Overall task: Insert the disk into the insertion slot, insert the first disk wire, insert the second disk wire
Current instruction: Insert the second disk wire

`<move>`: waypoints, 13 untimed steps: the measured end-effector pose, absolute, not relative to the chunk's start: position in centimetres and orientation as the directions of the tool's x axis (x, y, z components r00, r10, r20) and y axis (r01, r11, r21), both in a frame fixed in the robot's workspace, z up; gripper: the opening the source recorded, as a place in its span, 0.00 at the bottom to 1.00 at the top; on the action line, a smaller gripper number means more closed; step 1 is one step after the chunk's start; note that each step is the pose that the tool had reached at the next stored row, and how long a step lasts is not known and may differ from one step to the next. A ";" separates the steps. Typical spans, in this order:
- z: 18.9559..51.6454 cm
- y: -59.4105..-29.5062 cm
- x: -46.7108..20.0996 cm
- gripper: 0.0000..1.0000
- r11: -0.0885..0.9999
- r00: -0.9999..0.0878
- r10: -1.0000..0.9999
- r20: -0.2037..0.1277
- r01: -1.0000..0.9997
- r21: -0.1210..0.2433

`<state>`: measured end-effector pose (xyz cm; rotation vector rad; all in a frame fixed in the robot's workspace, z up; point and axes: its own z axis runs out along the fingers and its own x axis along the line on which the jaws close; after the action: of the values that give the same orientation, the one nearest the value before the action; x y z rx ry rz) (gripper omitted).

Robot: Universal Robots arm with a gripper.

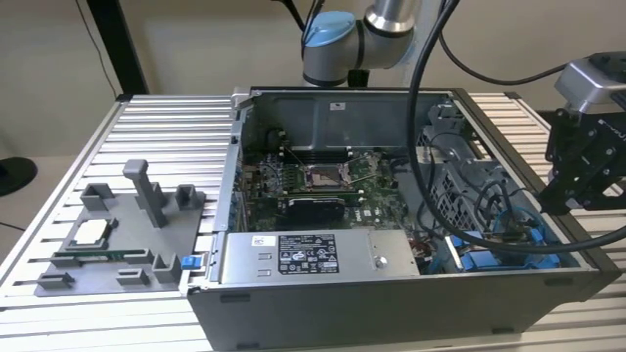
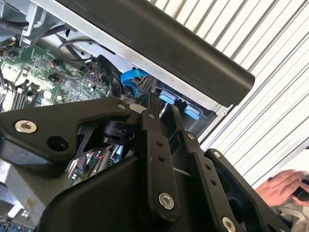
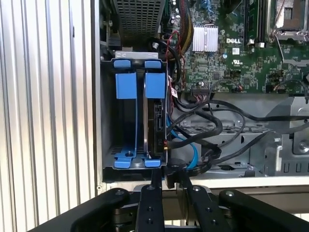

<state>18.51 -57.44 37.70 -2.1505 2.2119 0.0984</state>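
From my console, the gripper [image 1: 559,199] hung just outside the computer case [image 1: 391,308]. It was over the wall on the exterior view's right, beside the corner that houses the insertion slot [image 1: 494,257]. In both wrist views its fingers [image 3: 148,203] stood slightly spread, with a narrow gap between them. I could make out nothing pinched there.

The disk [image 3: 157,118] sat on edge down inside the slot, in the berth nearer the motherboard [image 3: 217,63]. Its blue carrier tabs were level with those of the neighbouring rail. So I judged the first step done: the disk was in.

The wires were less clear to me. A blue cable [image 3: 189,150] curved in toward the disk's exposed edge, and a bundle of black cables [image 3: 212,128] crowded the same spot. I could not tell whether either plug was seated, so I counted both wire steps as unconfirmed and probably left to do.

In the second wrist view a person's hand [image 2: 282,186] lay off to one side, past the case and near the slatted table [image 1: 166,125].
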 end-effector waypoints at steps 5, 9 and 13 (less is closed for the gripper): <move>37.6 -57.4 18.5 1.00 0.028 -0.029 -0.996 -0.084 -0.999 0.015; 37.5 -57.4 18.5 1.00 0.028 -0.029 -0.996 -0.084 -0.999 0.018; 37.5 -57.4 18.5 1.00 0.028 -0.029 -0.996 -0.084 -0.999 0.020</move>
<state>18.53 -57.39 37.51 -2.1558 2.2183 0.1120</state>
